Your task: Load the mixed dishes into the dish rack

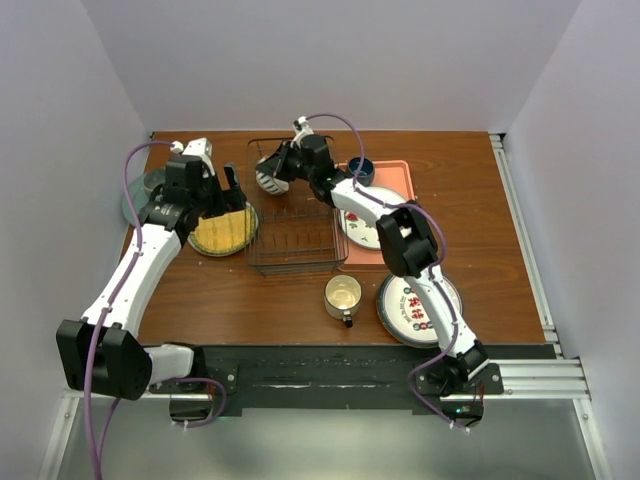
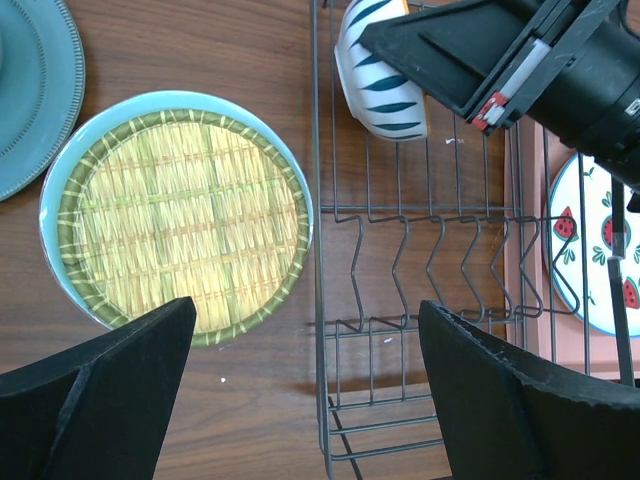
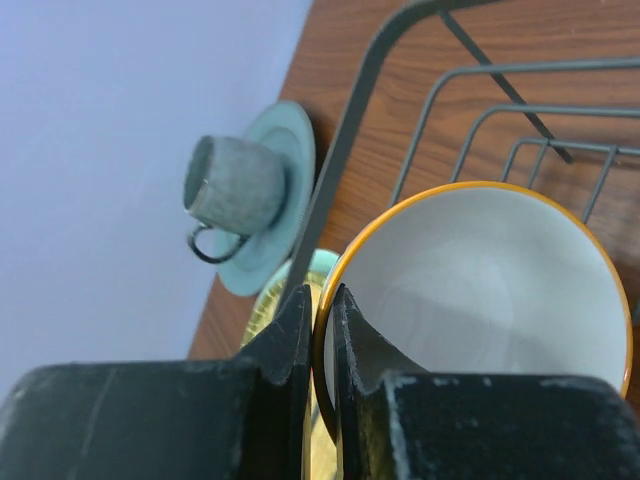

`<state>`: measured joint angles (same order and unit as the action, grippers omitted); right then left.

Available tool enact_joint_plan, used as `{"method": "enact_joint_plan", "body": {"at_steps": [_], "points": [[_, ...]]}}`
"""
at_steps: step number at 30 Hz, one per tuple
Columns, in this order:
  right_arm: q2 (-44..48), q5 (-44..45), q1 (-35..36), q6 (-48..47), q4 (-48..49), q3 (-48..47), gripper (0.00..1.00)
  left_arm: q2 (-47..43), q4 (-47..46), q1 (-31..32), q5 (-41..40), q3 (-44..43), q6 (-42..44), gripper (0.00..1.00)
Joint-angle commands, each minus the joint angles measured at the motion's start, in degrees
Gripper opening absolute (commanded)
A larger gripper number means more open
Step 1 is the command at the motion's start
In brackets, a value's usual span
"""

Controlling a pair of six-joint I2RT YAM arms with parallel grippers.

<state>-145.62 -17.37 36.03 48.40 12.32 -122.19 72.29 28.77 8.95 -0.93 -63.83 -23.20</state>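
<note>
Cream bowl [image 3: 480,290], rim pinched by our right gripper [image 3: 322,300], hangs tilted at the far end of the dish rack [image 3: 370,90]; we fear it slipping from that thin grip. Left gripper [image 2: 305,305] gapes empty.

No text, label, brand or number can be read anywhere. The round dark teal-rimmed plate with a white centre [image 1: 402,308] carries red marks too small to make out.

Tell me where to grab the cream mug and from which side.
Probably pinch its wall at the rim from straight above, one finger inside: the cream mug stands upright, mouth open upward, with its handle pointing toward the near side.
</note>
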Motion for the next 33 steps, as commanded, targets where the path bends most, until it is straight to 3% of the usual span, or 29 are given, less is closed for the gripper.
{"method": "enact_joint_plan", "body": {"at_steps": [1,11,22,29,33], "points": [[2.1,-1.7,-0.1,4.9,6.9,-3.2,0.00,-1.4,-1.4,-0.3,-0.8,-0.2,0.3,0.98],[2.4,2.3,-0.3,13.6,14.0,3.4,0.00,-1.2,-1.6,-0.3,-0.2,0.5,0.0,0.98],[3.5,6.9,-0.6,15.9,12.3,9.5,0.00,-1.3,-1.6,-0.3,0.3,0.7,0.0,0.98],[5.2,8.3,-1.4,16.8,12.2,13.6,0.11,-1.2,-2.1,-0.3,0.7,1.3,-0.1,0.98],[5.5,7.7,-2.0,16.8,12.9,14.6,0.11,-1.1,-2.3,-0.3,0.6,1.8,-0.2,0.98]]}}
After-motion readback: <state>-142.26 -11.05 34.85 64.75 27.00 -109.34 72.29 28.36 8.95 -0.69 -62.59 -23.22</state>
